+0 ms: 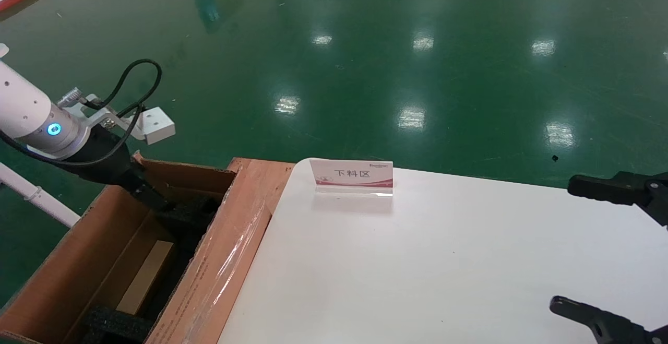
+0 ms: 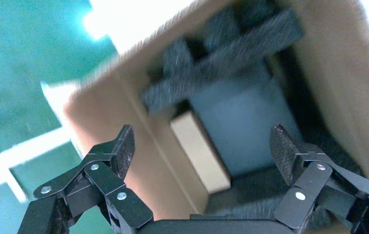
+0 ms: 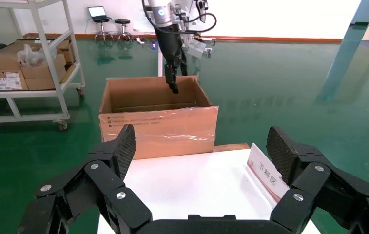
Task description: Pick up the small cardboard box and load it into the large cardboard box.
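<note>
The large cardboard box (image 1: 229,250) stands open at the left of the white table; it also shows in the left wrist view (image 2: 124,122) and the right wrist view (image 3: 158,129). The small cardboard box (image 1: 146,276) lies inside it between black foam blocks (image 1: 193,211), its pale tan side showing (image 2: 199,151). My left gripper (image 1: 151,198) hangs in the far end of the large box, above the small box, open and empty (image 2: 203,136). My right gripper (image 1: 566,244) is open and empty over the table's right edge (image 3: 201,136).
A white table (image 1: 417,260) borders the large box. A small pink-and-white sign (image 1: 350,176) stands at its far edge. Green floor lies beyond. A shelf cart with cartons (image 3: 26,73) stands to the left of the large box in the right wrist view.
</note>
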